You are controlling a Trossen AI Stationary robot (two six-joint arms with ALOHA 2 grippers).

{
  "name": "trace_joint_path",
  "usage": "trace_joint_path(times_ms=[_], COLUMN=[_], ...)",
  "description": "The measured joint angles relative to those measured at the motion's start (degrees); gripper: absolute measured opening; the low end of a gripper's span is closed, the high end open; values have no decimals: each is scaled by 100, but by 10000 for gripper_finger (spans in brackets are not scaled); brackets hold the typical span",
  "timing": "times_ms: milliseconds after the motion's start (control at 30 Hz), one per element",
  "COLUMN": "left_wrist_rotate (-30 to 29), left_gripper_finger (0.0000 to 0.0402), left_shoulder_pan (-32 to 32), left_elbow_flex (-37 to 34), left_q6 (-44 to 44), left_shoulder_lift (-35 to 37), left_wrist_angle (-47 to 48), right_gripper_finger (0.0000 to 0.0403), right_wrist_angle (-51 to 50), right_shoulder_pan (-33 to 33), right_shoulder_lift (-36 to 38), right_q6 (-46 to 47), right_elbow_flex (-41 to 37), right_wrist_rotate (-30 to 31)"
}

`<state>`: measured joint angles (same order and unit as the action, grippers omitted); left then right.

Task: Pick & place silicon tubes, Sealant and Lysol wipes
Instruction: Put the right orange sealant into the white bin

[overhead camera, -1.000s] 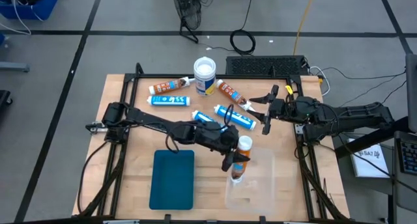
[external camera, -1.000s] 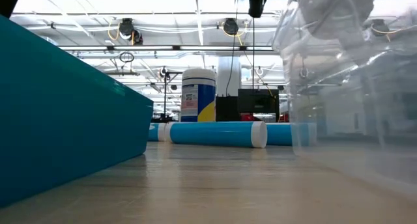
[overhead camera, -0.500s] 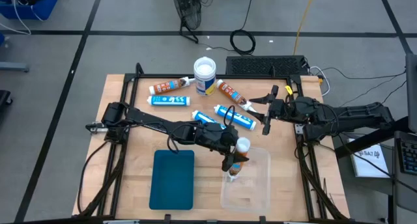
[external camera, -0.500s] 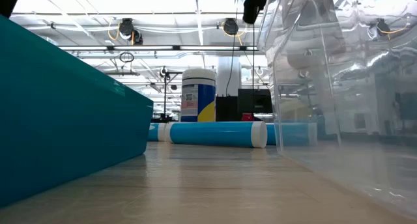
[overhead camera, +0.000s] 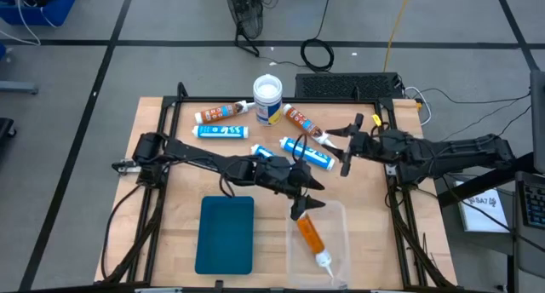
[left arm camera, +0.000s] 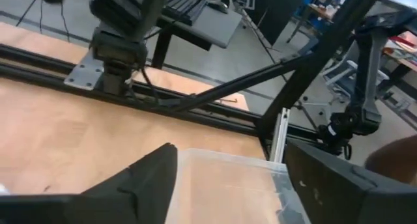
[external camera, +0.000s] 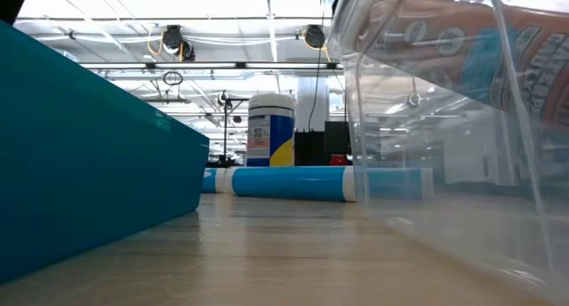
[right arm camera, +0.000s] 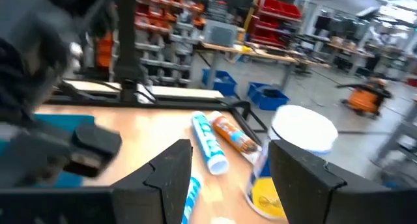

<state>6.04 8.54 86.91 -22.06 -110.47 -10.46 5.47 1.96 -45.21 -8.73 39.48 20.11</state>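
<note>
You are looking at one orange sealant tube point(overhead camera: 312, 238) lying loose in the clear bin point(overhead camera: 339, 216), so that piece is done. The Lysol wipes point(overhead camera: 267, 100), white-lidded and upright, and five tubes are waiting on the table point(overhead camera: 375, 208). The left gripper point(overhead camera: 308, 199) is hovering spread and empty; the right gripper point(overhead camera: 347, 148) is hanging parted.

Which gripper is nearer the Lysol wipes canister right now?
Right. The right gripper hovers beside the Lysol wipes; the left gripper is farther, at the clear bin.
</note>
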Motion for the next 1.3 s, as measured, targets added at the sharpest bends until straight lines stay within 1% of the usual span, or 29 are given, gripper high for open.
trace_joint_path(times_ms=[67,167,233,267,333,400,500,567,633,700,767,833,933,1000,1033,1133,1200,1300], left_wrist_rotate=[217,579,621,591,370,24,-386,-538,-681,-794,-832,-871,-877,-881,-883,-883,-883,-881], left_gripper_finger=[264,249,242,240,235,232,233,236,236,233,229,224,219,220,221,227,230,228], left_shoulder_pan=[-63,-150,-183,-182,-182,-126,-66,-5,21,11,-43,-100,-230,-301,-343,-461,-551,-648], left_elbow_flex=[-2,-2,1,-2,-1,-5,-26,-263,-616,-1133,-1688,-2340,-3219,-3766,-3962,-4568,-4821,-5090], left_q6=[139,482,800,998,1356,1727,2249,2508,2722,2852,2921,2931,2931,2927,2917,2847,2773,2587], left_shoulder_lift=[86,351,559,696,873,1130,1366,1571,1755,2022,2234,2554,2917,3151,3197,3416,3420,3410], left_wrist_angle=[5,274,527,801,1051,1534,1822,1868,1508,1260,606,60,-1006,-1443,-1772,-2225,-2585,-2645], right_gripper_finger=[187,187,187,187,187,187,187,187,187,187,187,187,187,188,188,195,207,232], right_wrist_angle=[0,-8,-16,-24,-80,-271,-645,-785,-1023,-1039,-1082,-1045,-1181,-1258,-1352,-1580,-1898,-2303], right_shoulder_pan=[0,0,4,4,0,-41,-241,-403,-594,-808,-1045,-1272,-1629,-1869,-1993,-2259,-2413,-2612], right_shoulder_lift=[0,0,0,-2,-2,-7,-42,-130,-210,-362,-489,-698,-1078,-1417,-1578,-2161,-2506,-3051], right_q6=[4,6,15,56,148,208,510,697,808,905,993,1005,1005,1014,1026,1061,989,816], right_elbow_flex=[-61,-148,-213,-238,-270,-285,-290,-289,-291,-290,-291,-238,-119,56,157,529,813,1395], right_wrist_rotate=[119,123,165,281,599,854,827,818,770,637,519,519,489,183,-49,-547,-682,-689])
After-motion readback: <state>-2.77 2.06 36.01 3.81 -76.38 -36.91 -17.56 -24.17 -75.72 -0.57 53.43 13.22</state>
